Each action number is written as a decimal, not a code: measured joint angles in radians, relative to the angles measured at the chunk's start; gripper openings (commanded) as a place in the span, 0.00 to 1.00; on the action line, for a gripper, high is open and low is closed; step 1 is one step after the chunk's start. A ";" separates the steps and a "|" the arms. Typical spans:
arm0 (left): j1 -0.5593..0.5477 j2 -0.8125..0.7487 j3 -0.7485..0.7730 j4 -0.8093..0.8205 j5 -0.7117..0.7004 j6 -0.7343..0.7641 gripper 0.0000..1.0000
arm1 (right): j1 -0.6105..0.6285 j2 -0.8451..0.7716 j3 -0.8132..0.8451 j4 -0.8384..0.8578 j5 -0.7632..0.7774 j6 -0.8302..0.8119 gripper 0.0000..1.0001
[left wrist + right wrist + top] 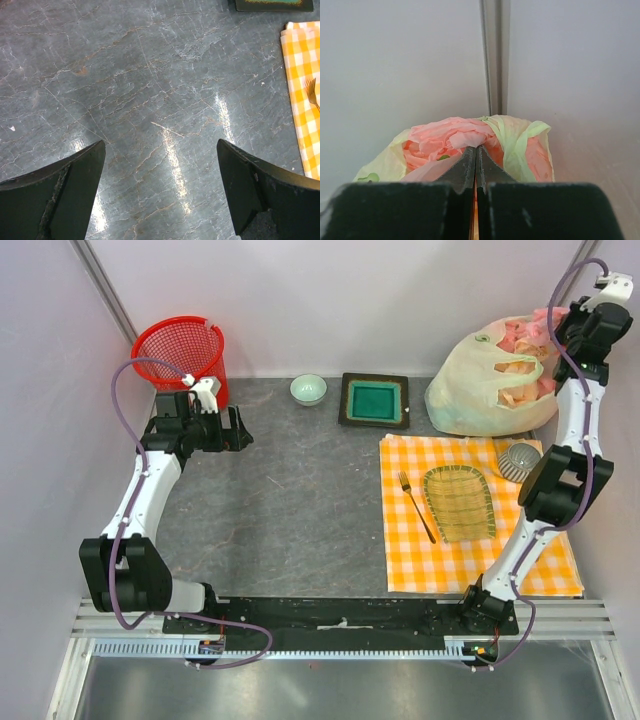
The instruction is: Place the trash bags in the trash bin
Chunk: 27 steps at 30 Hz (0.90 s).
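Note:
The red mesh trash bin (182, 350) stands at the back left corner. Crumpled pink trash bags (522, 335) sit in the mouth of a large pale yellow-green bag (480, 390) at the back right. My right gripper (553, 337) is raised at that bag's top. In the right wrist view it (476, 150) is shut on a fold of the pink trash bag (450, 137), with the yellow-green bag (520, 140) around it. My left gripper (243, 430) is open and empty just in front of the bin. In the left wrist view it (161, 145) shows mostly bare grey table.
A small green bowl (308, 389) and a square green dish (374, 400) stand at the back middle. A yellow checkered cloth (400, 540) on the right carries a fork (417, 506), a woven bamboo tray (459, 503) and a grey ribbed object (518, 460).

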 measured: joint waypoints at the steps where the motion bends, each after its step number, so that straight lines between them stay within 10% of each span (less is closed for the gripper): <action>1: 0.000 0.000 0.000 0.000 0.000 0.000 0.99 | 0.005 -0.012 -0.021 0.013 -0.002 -0.006 0.00; 16: -0.047 0.004 0.000 0.003 -0.002 0.001 0.99 | 0.240 -0.122 -0.199 0.123 0.071 -0.481 0.00; 27: -0.060 0.005 0.000 0.004 -0.011 0.012 0.99 | 0.067 0.009 0.117 -0.001 0.010 -0.169 0.00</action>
